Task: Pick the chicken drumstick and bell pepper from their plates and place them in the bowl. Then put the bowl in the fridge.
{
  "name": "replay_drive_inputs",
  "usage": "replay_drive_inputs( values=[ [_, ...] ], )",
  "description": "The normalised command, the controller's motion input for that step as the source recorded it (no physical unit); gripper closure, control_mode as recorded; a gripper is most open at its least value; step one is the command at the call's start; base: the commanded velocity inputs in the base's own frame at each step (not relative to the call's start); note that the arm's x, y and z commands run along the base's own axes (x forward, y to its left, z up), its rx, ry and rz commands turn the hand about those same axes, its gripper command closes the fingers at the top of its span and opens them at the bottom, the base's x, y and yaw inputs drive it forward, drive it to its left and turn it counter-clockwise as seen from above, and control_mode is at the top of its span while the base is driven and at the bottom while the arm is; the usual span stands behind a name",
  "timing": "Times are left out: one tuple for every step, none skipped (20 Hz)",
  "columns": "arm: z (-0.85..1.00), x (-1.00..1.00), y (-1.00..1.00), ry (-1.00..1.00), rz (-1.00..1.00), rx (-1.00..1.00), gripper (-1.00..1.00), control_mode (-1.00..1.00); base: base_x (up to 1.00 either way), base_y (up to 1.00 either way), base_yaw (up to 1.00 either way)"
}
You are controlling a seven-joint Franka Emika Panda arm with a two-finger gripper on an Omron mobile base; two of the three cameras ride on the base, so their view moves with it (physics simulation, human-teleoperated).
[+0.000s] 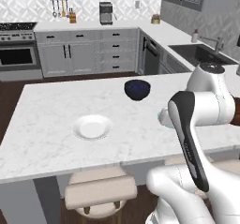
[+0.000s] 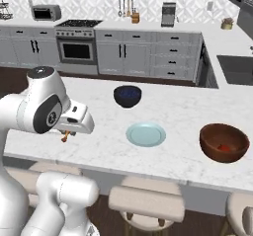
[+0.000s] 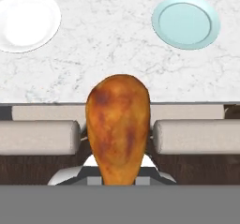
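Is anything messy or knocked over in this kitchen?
Nothing looks spilled or tipped. The white plate and teal plate lie flat and bare, the wooden bowl stands upright with the red bell pepper inside, and the gripper holds the chicken drumstick.

a small dark blue bowl (image 1: 137, 89) is set on the white marble counter (image 1: 47, 134), near the far edge. padded stools (image 1: 100, 190) are tucked under the near side of the counter. a stove with a black oven door (image 2: 76, 50) is built into the grey cabinets (image 2: 123, 57) along the back wall. a coffee machine (image 1: 106, 13) is placed on the back counter, and a sink (image 1: 199, 53) is set in the side counter. a toaster oven (image 2: 44, 12) is seen at the far left.
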Motion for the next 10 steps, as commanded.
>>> replay_drive_inputs(
  values=[
    [0.00, 0.00, 0.00, 0.00, 0.00, 0.00, 1.00, 1.00, -0.11, -0.97, 0.00],
    [0.00, 0.00, 0.00, 0.00, 0.00, 0.00, 1.00, 1.00, -0.14, -0.98, 0.00],
    [0.00, 0.00, 0.00, 0.00, 0.00, 0.00, 1.00, 1.00, -0.13, -0.98, 0.00],
    [0.00, 0.00, 0.00, 0.00, 0.00, 0.00, 1.00, 1.00, -0.12, -0.96, 0.00],
    [0.00, 0.00, 0.00, 0.00, 0.00, 0.00, 1.00, 1.00, -0.04, -0.87, 0.00],
    [0.00, 0.00, 0.00, 0.00, 0.00, 0.00, 1.00, 1.00, -0.01, -0.89, 0.00],
    [0.00, 0.00, 0.00, 0.00, 0.00, 0.00, 1.00, 1.00, -0.01, -0.90, 0.00],
    [0.00, 0.00, 0.00, 0.00, 0.00, 0.00, 1.00, 1.00, 0.00, -0.91, 0.00],
    [0.00, 0.00, 0.00, 0.00, 0.00, 0.00, 1.00, 1.00, 0.00, -0.89, 0.00],
    [0.00, 0.00, 0.00, 0.00, 0.00, 0.00, 1.00, 1.00, 0.00, -0.89, 0.00]
  ],
)
